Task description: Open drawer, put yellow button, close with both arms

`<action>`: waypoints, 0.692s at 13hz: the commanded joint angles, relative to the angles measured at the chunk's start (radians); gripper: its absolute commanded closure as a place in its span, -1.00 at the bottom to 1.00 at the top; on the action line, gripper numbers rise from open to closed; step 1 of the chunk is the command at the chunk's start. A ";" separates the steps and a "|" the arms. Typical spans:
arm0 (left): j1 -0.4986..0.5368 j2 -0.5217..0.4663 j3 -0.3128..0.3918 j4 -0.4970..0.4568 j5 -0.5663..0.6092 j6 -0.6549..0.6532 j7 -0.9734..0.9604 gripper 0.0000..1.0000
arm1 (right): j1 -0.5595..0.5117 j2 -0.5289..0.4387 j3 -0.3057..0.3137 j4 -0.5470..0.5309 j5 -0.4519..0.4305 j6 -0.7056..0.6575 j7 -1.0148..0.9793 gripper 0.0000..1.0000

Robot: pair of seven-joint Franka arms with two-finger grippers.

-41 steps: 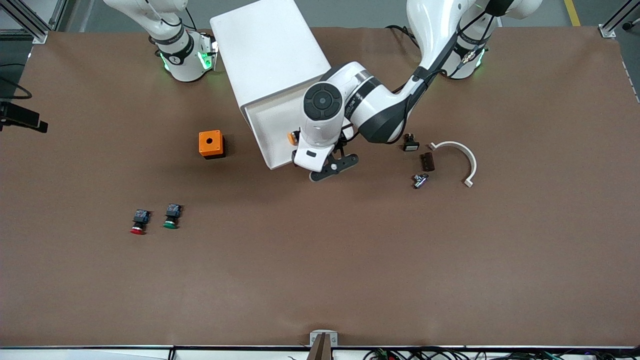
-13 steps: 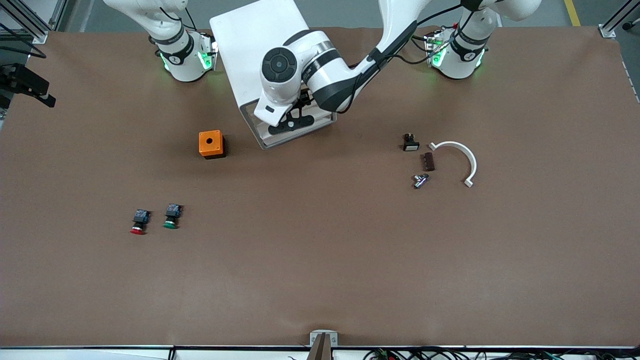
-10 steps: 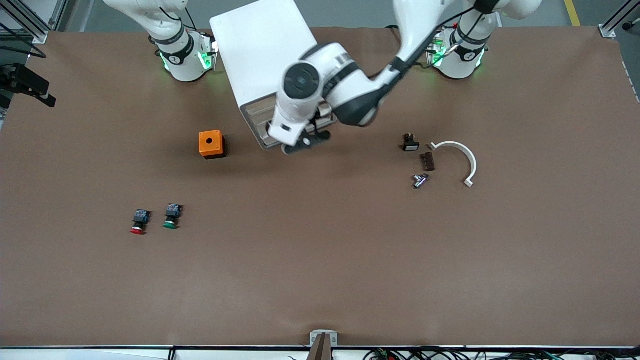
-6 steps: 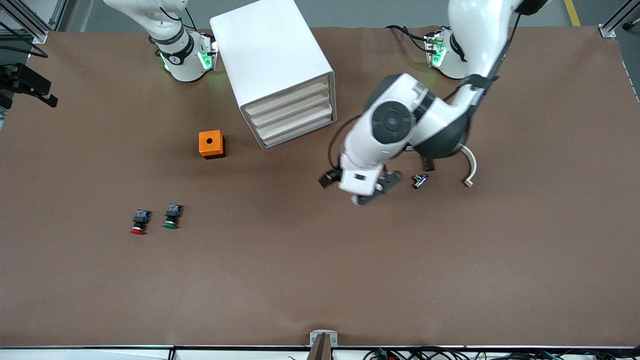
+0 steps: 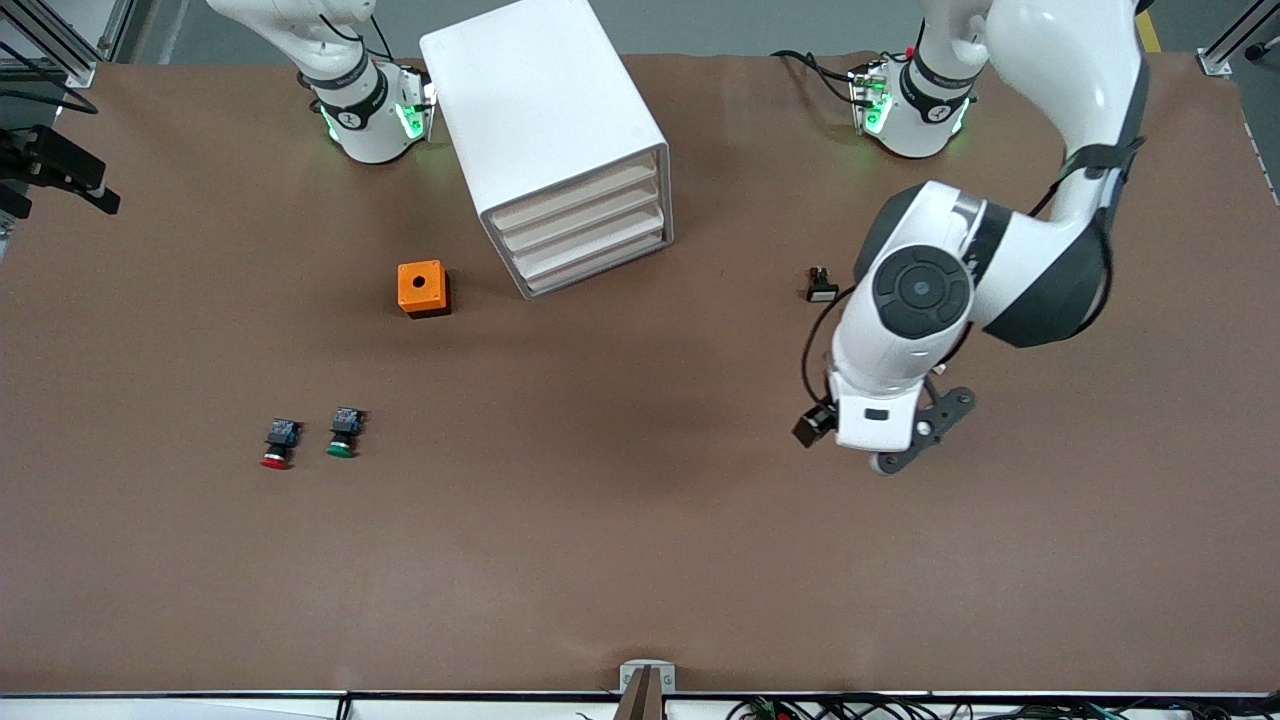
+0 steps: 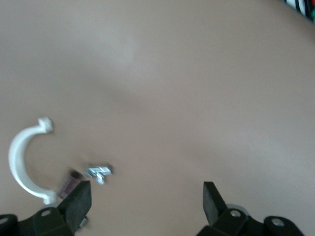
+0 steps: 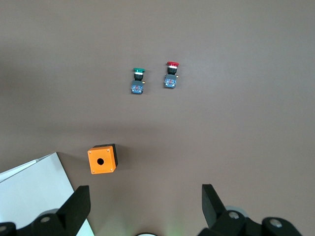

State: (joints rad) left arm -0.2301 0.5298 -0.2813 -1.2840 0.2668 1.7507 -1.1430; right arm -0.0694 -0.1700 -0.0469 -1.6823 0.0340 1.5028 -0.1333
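The white cabinet (image 5: 545, 110) stands near the right arm's base, and all its drawers are pushed in. The top drawer (image 5: 580, 196) is shut. The yellow button is hidden. My left gripper (image 6: 146, 202) is open and empty, up in the air over the small parts at the left arm's end of the table; the left arm's wrist (image 5: 905, 330) covers them in the front view. My right gripper (image 7: 143, 206) is open and empty, high beside the cabinet's corner (image 7: 29, 196), and shows at the far left edge of the front view. The right arm waits.
An orange box (image 5: 422, 288) with a hole sits beside the cabinet. A red-capped button (image 5: 278, 443) and a green-capped button (image 5: 343, 433) lie nearer the front camera. A white curved clamp (image 6: 22, 162), a metal piece (image 6: 100, 171) and a brown piece (image 6: 69, 179) lie under my left gripper. A small black part (image 5: 822, 287) lies nearby.
The top drawer, open with the yellow button in it, has been pushed shut by the left arm. The left arm then swung away to its own end of the table.
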 commanded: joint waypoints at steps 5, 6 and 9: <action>0.195 -0.186 -0.015 -0.015 0.019 -0.137 0.409 -1.00 | 0.002 -0.008 -0.004 0.006 0.012 -0.015 -0.003 -1.00; 0.213 -0.206 -0.016 -0.014 0.015 -0.152 0.451 -1.00 | 0.002 -0.008 -0.004 0.006 0.011 -0.015 -0.005 -1.00; 0.293 -0.279 -0.007 -0.021 -0.081 -0.171 0.619 -1.00 | 0.000 -0.008 -0.004 0.004 0.004 -0.015 -0.006 -1.00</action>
State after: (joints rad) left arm 0.0165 0.3070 -0.2830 -1.2837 0.2366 1.5967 -0.6237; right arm -0.0694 -0.1700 -0.0477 -1.6824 0.0353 1.4995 -0.1334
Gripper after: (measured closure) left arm 0.000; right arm 0.000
